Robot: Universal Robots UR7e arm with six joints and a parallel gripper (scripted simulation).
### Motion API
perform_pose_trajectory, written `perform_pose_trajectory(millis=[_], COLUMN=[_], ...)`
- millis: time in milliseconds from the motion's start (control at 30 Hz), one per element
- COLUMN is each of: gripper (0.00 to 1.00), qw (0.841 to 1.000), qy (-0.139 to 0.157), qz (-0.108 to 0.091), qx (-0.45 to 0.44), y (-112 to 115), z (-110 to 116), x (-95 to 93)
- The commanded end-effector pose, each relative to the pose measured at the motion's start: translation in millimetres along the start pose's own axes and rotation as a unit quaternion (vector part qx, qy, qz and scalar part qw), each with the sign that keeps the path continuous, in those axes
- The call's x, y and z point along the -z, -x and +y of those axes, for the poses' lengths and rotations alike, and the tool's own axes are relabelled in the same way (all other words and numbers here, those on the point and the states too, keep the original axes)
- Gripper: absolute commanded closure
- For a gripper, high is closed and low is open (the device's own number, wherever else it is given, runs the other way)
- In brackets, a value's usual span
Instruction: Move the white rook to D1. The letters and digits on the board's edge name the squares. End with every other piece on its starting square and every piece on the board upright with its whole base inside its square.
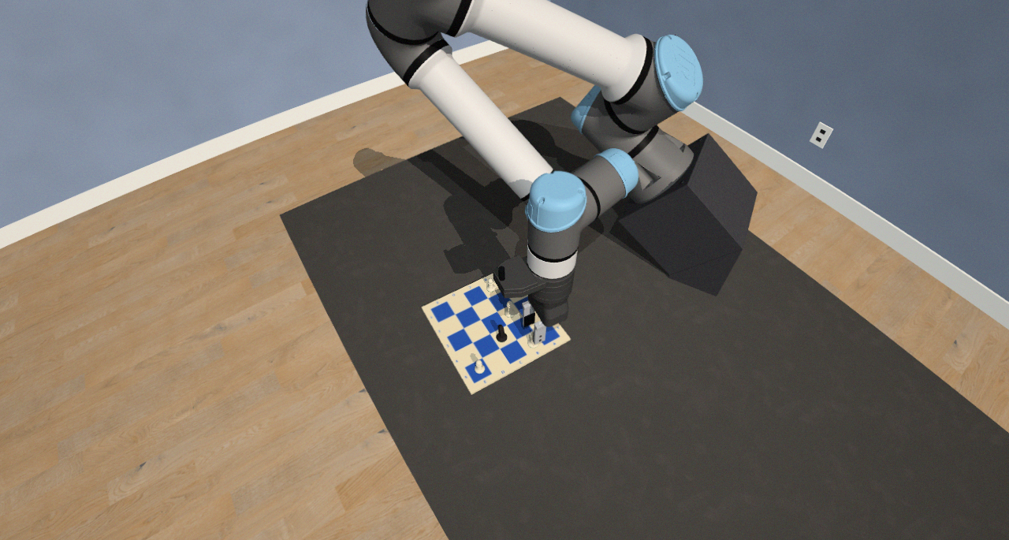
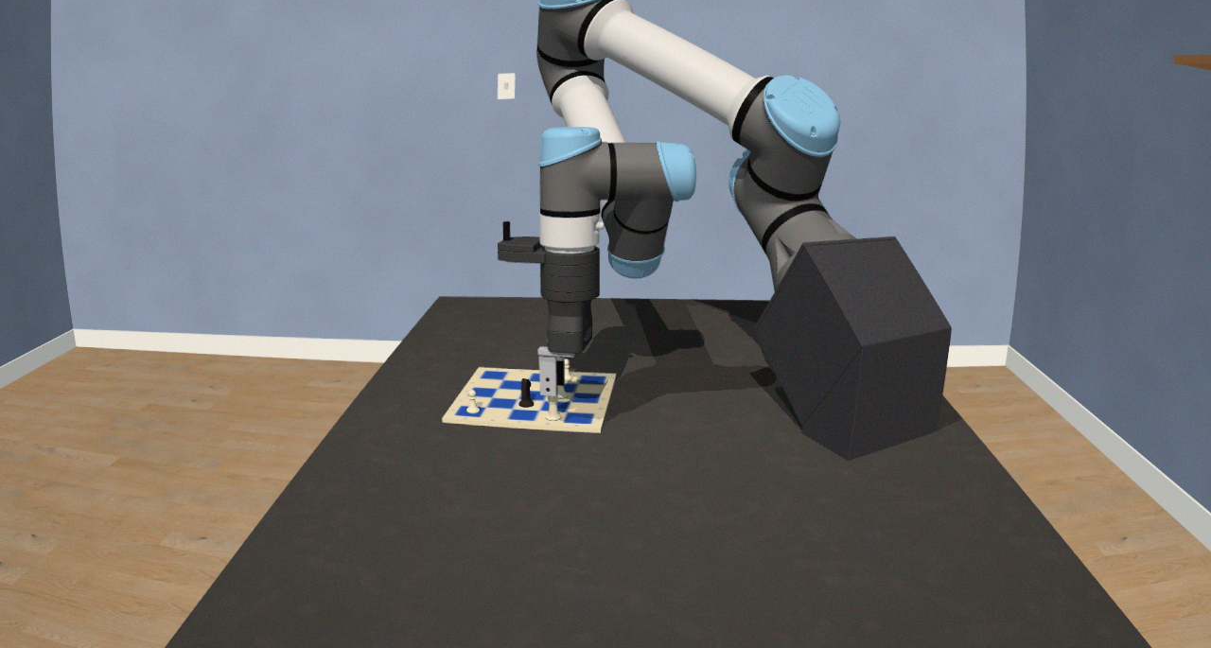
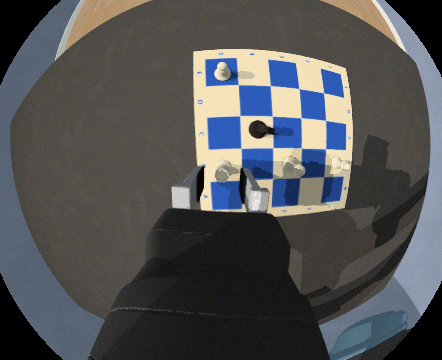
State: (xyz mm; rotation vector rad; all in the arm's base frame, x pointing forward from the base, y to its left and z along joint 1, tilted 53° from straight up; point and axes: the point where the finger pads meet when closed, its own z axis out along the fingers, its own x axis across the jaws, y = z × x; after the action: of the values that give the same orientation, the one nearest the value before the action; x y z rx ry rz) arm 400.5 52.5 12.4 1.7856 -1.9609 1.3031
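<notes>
The blue-and-cream chessboard (image 1: 453, 363) (image 2: 506, 422) (image 3: 200, 140) lies on the dark mat. My gripper (image 1: 534, 327) (image 2: 553, 380) (image 3: 221, 178) is open and low over the board's near corner in the wrist view. Its two fingers stand on either side of a white piece (image 3: 223, 171) (image 2: 552, 413) without pressing on it; it looks like the white rook, though its shape is small. The piece stands upright on the board. Two more white pieces (image 3: 291, 167) (image 3: 340, 163) stand in the same row.
A black piece (image 1: 500, 333) (image 2: 525, 392) (image 3: 257, 130) stands mid-board. A white pawn (image 1: 478, 365) (image 2: 472, 404) (image 3: 223, 71) stands in the far corner in the wrist view. The arm's dark base block (image 1: 694, 219) (image 2: 855, 347) stands beside the board.
</notes>
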Motion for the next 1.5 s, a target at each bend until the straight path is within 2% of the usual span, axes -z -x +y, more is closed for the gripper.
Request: perform_pose_trajectory(millis=[0, 900, 1233, 1467], gripper=[0.27, 0.27, 0.27, 0.27], qw=[1.0, 1.0, 1.0, 1.0], qy=[0.001, 0.001, 0.002, 0.001], qz=[0.0, 0.0, 0.0, 0.0], qx=[0.001, 0.001, 0.001, 0.0], y=[0, 0, 0, 0], z=[2, 2, 2, 1], x=[0.1, -0.4, -8.8, -21.9])
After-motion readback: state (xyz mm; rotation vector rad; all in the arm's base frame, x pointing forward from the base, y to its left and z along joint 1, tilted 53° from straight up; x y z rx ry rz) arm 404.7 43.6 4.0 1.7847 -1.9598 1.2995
